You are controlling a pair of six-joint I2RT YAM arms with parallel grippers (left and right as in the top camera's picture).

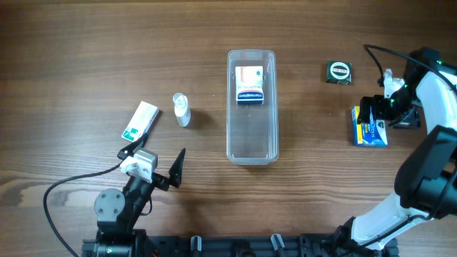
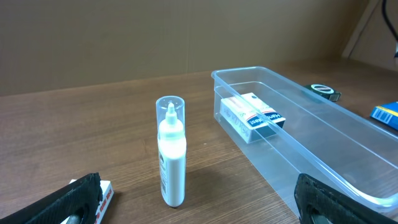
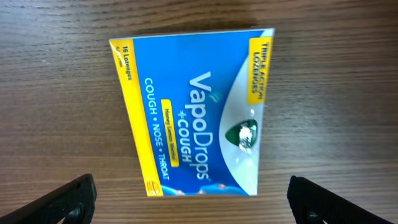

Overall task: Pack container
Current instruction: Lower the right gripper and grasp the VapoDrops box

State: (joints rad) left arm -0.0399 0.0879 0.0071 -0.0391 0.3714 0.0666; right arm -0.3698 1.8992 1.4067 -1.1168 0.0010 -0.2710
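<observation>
Two pincers are in view, and both stand with jaws spread wide and nothing between them. The container [image 1: 251, 135], a clear, long, narrow tub with rounded corners, sits upright and open-topped at the middle of the wooden table [image 1: 86, 43], its long side running away from the robot. A Hansaplast box [image 1: 250, 86] lies flat inside it at the far end, close to the end wall.

Left of the container and apart from it, a small clear bottle [image 2: 171, 152] with white contents and a clear cap stands upright. Farther left, a white and green box [image 1: 139, 121] lies flat at a slant.

The left pincer [image 1: 153, 152] is held well above the near left of the table, jaws apart and gripping nothing. Its wrist view looks across the table at the bottle, with the container beyond it to the right. The white and green box lies just past its left finger.

Well to the right of the container, a blue and yellow VapoDrops box [image 3: 193, 112] lies flat, printed face up. The right pincer [image 3: 191, 186] hangs over it with jaws apart. Its fingers [image 3: 65, 202] show at the lower corners of the wrist view, out to either side of the box and not closed on it. Beyond that box, toward the far edge, lies a small dark green item [image 1: 339, 72] with a white ring on top.
</observation>
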